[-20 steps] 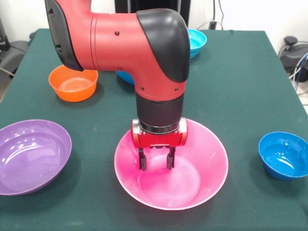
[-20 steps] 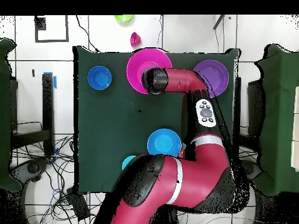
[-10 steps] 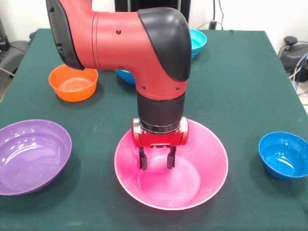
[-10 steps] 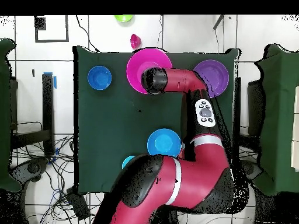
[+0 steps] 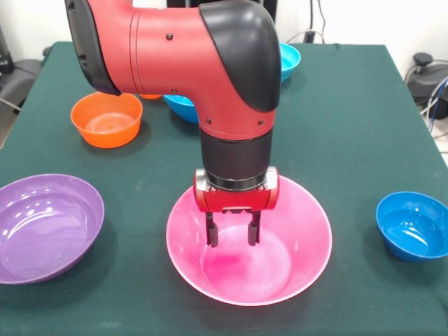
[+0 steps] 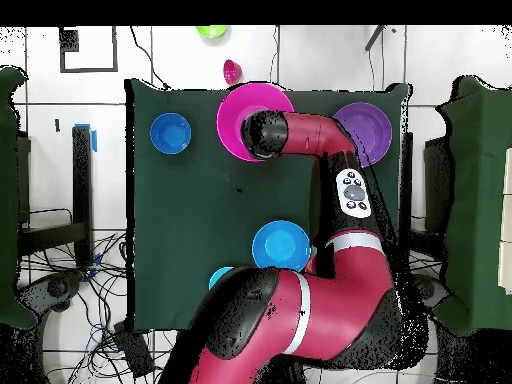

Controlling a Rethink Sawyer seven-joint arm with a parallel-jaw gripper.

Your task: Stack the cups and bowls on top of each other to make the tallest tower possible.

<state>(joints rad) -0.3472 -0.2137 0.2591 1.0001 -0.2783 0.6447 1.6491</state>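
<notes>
The huge pink bowl (image 5: 294, 245) stands at the table's near middle in the front view. My gripper (image 5: 232, 239) hangs inside it, open and empty, with its fingertips just above the bowl's floor on the left side. In the overhead view my wrist covers part of the pink bowl (image 6: 236, 108) and hides the gripper. The wide purple bowl (image 5: 45, 227) (image 6: 374, 124) sits to the left in the front view. The orange bowl (image 5: 106, 119) is behind it. A small blue bowl (image 5: 413, 225) (image 6: 170, 133) is at the right. No cup shows clearly.
Two more blue bowls (image 5: 180, 106) (image 5: 288, 59) sit behind the arm; the larger also shows in the overhead view (image 6: 280, 244). A lime green bowl (image 6: 211, 32) and a small reddish bowl (image 6: 231, 71) lie on the floor beyond the table's edge.
My gripper has shifted slightly to the right in the front view, still open inside the pink bowl. The bowls on the table have not moved.
</notes>
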